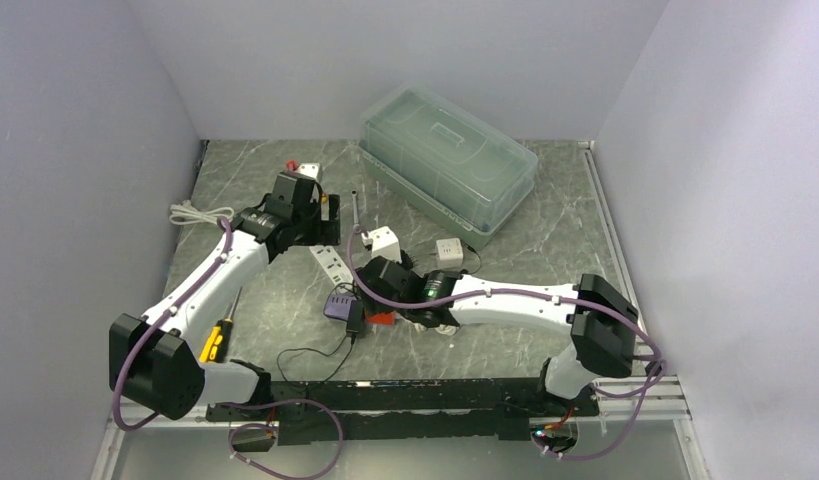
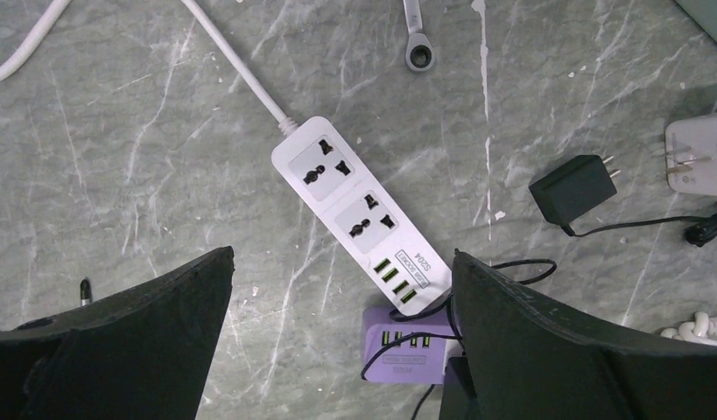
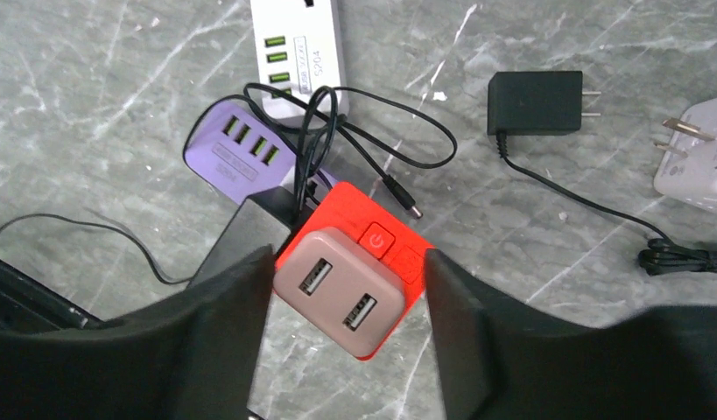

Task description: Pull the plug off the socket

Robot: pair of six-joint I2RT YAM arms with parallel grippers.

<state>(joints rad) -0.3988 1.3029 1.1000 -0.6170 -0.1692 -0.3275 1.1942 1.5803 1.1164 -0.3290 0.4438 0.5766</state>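
Observation:
A pinkish-grey USB charger plug (image 3: 340,291) with two ports sits plugged into a red socket block (image 3: 409,264) with a power button. My right gripper (image 3: 347,254) is open and straddles the plug; the left finger (image 3: 241,306) is at the plug's edge, and the right finger (image 3: 460,306) stands a little apart. In the top view the red socket (image 1: 382,318) shows just below the right gripper (image 1: 383,290). My left gripper (image 2: 342,255) is open and empty above the white power strip (image 2: 359,210), and sits left of centre in the top view (image 1: 315,218).
A purple USB strip (image 3: 236,153) lies beside the red socket under a black cable. A loose black adapter (image 3: 534,103), a white adapter (image 3: 696,162) and a wrench (image 2: 418,39) lie nearby. A clear lidded box (image 1: 447,160) stands at the back. A yellow screwdriver (image 1: 217,335) lies left.

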